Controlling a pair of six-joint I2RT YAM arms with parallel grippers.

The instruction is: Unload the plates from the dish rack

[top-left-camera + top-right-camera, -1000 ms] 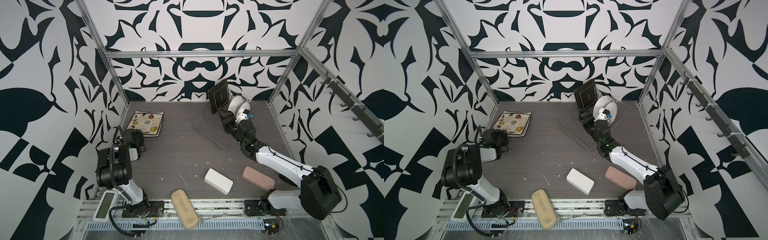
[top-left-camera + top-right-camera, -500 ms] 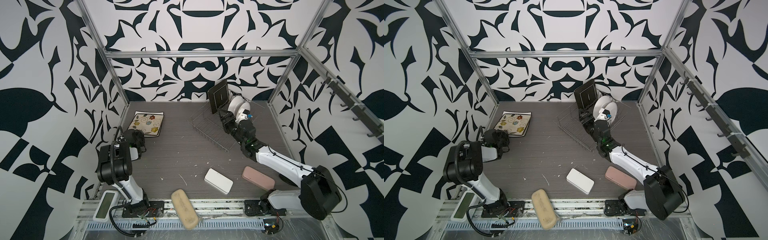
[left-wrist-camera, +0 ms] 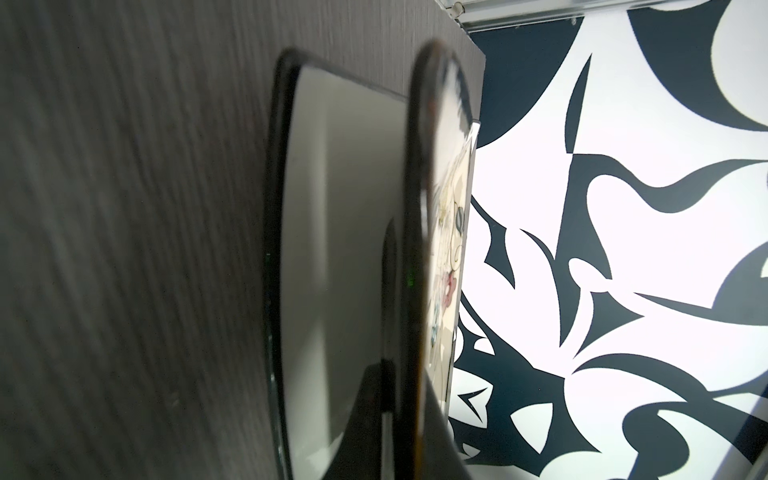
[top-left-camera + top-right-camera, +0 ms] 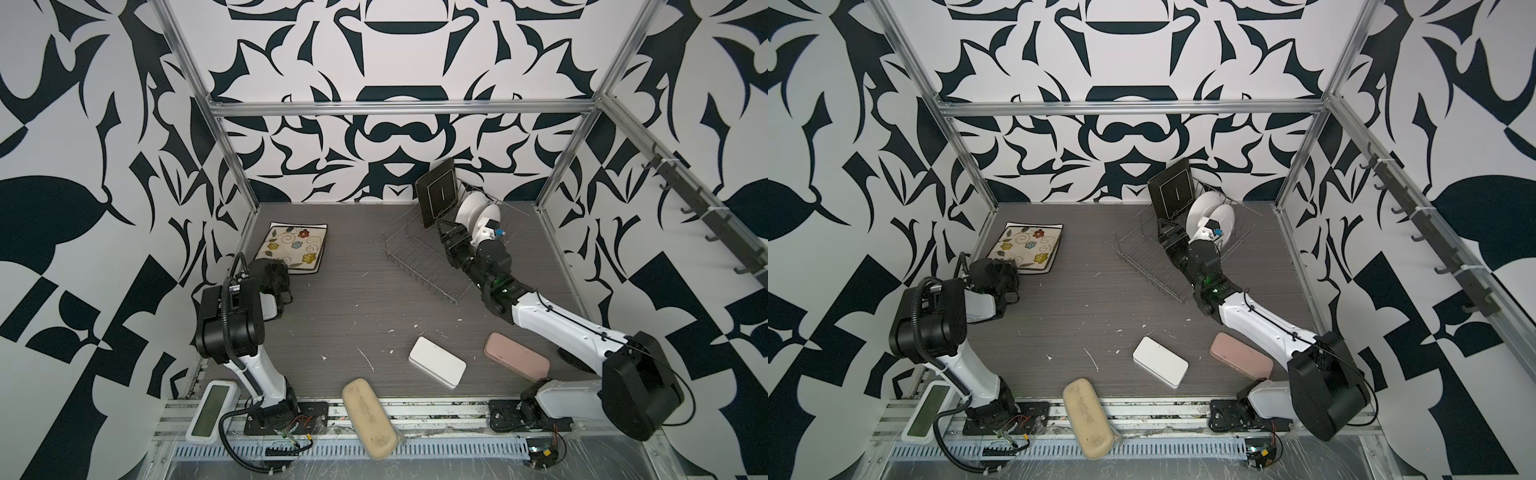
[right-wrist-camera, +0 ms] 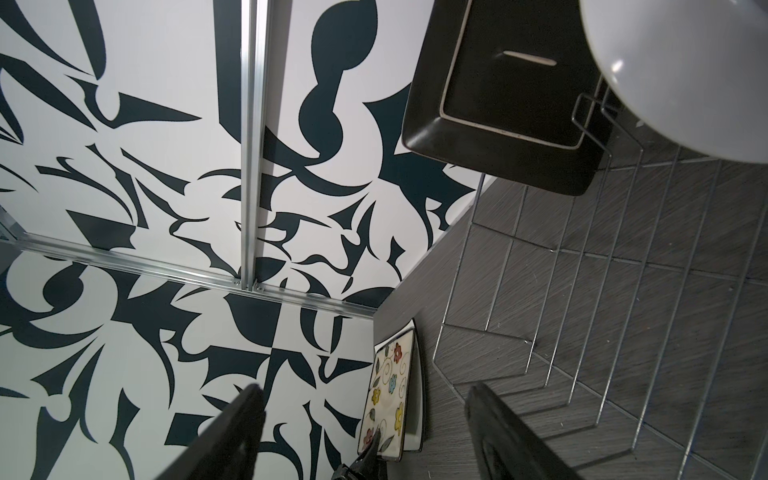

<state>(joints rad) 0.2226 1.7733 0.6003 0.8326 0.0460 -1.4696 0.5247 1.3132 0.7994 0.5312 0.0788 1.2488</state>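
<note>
steel rack (image 4: 419,262), far right, is left with three: black plate (image 4: 438,197) and two white plates (image 4: 473,214). two are stacked far left, floral plate (image 4: 293,249) on pale, dark-rimmed plate (image 3: 332,249). right gripper (image 4: 450,230) is held open and empty above the rack beside the black plate. left gripper (image 4: 279,277) is clenched by the stack; any grasp cannot be told. white box (image 4: 436,361) and pink case (image 4: 515,361) are set near, well clear.
</note>
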